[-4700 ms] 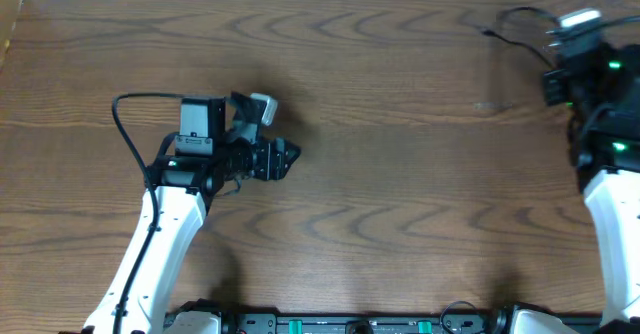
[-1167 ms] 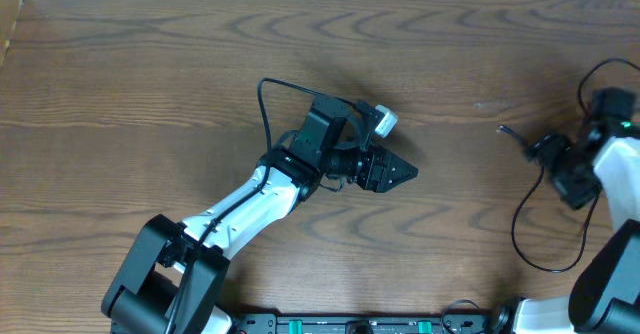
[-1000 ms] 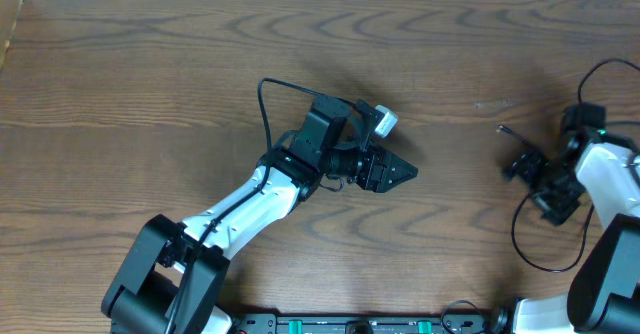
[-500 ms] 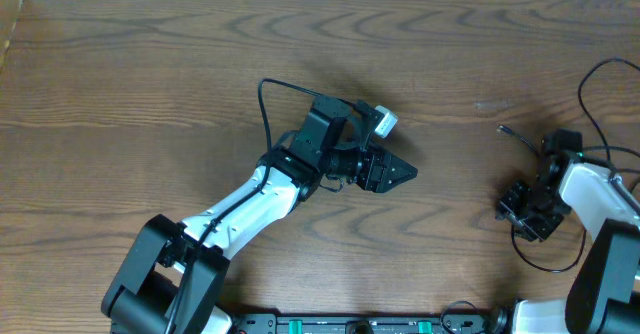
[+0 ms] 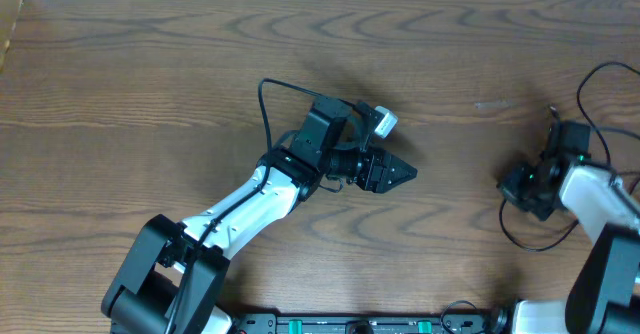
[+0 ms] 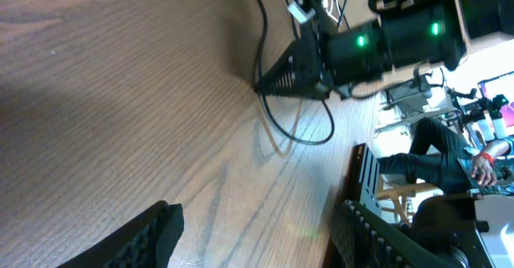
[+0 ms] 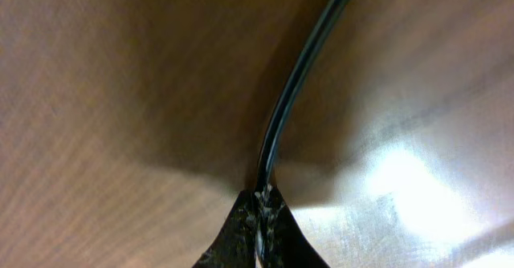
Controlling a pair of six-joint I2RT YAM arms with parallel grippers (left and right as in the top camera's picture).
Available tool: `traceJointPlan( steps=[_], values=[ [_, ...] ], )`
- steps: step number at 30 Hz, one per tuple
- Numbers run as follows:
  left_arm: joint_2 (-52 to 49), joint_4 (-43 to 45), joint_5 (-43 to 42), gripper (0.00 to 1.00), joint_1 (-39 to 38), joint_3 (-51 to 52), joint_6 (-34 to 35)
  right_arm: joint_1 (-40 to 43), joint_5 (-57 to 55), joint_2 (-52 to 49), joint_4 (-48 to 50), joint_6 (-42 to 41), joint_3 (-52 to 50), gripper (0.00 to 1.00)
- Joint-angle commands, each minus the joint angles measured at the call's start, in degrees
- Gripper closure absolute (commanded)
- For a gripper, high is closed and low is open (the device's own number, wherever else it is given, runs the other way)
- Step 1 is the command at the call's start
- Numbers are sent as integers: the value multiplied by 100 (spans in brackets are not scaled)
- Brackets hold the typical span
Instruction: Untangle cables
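Seen from overhead, the right gripper (image 5: 512, 182) lies low near the right edge of the wooden table (image 5: 150, 64). Only its wrist view shows the fingertips pinched shut on the black cable (image 7: 301, 75). The left gripper (image 5: 398, 173) is mid-table. Its wrist view shows it spread wide, holding nothing.

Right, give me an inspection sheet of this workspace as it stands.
Surface: wooden table, brown grain, bare where visible.
Job's things: black cable clamped at one end, its slack looping on the table; white cable partly seen beyond the right gripper.
Clutter: nothing seen.
Grippers: left gripper open, holding nothing; right gripper shut on the black cable.
Cables: arm wire arcs up behind the left gripper.
Surroundings: seated person beyond the table edge.
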State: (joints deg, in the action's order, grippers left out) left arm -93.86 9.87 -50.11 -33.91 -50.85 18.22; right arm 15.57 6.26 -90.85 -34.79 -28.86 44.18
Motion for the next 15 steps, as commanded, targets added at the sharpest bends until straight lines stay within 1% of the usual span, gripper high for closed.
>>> traceJointPlan(
  steps=[1,3,4,6,8,10,12,15],
  values=[
    [-22,-59,-87,35,24,-195,13,251,76,-52,-367,647,1351,99],
    [-22,-59,-87,35,24,-195,13,487,72,-55,-649,640,2468,99],
    [-22,-59,-87,35,24,-195,13,586,44,-55,-695,610,2848,99],
    [-22,-61,-87,35,24,-195,13,1045,-66,-68,-542,350,4159,99],
    [-22,-79,-87,35,24,-195,13,1484,-76,-87,-382,319,4988,99],
    [-22,-101,-87,35,24,-195,13,1906,-127,-96,-374,306,5593,99],
    [-22,-103,-87,35,24,-195,11,2299,-153,-98,-339,297,5971,99],
    [-22,-101,-87,35,24,-195,11,2881,-168,-98,-295,260,6127,99]
  ],
)
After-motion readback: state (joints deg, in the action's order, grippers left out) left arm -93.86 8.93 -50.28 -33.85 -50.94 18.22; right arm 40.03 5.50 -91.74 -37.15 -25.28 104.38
